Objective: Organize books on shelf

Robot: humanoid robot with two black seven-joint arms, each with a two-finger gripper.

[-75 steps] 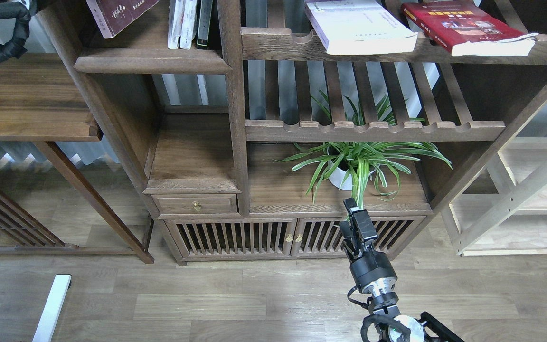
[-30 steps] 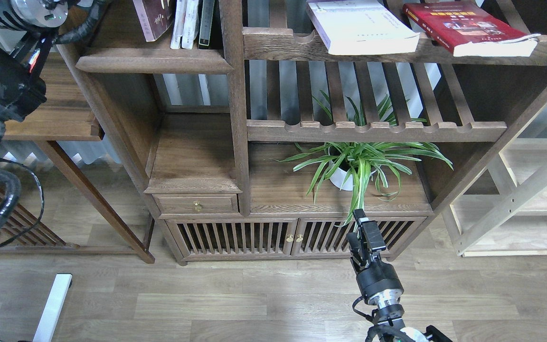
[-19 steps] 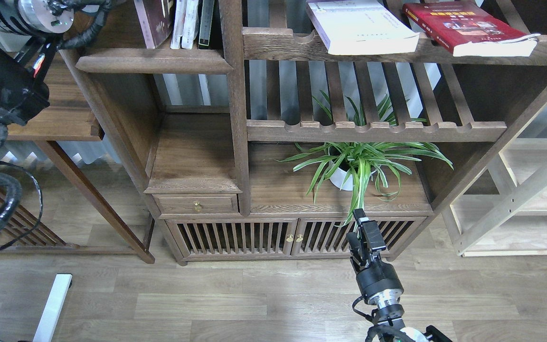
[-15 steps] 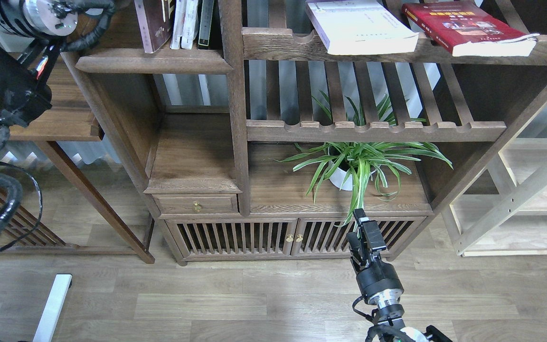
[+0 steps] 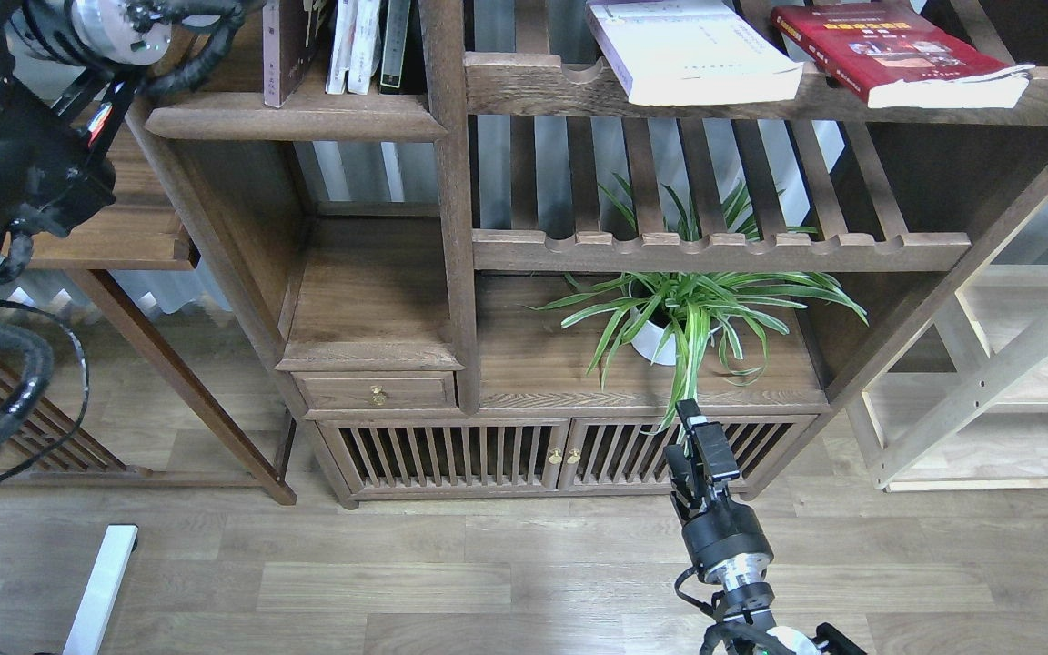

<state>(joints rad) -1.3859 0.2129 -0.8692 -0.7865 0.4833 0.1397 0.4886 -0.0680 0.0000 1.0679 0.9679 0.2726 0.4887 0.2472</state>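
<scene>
Maroon book (image 5: 284, 50) beside left arm (image 5: 115, 27)

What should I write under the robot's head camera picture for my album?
Robot's left arm stands a maroon book upright on the shelf; white book and red book lie flat.

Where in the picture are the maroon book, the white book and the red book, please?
maroon book (image 5: 283, 50), head view, on its dark spine.
white book (image 5: 683, 41), head view, on its pale cover.
red book (image 5: 879, 41), head view, on its red cover.
</scene>
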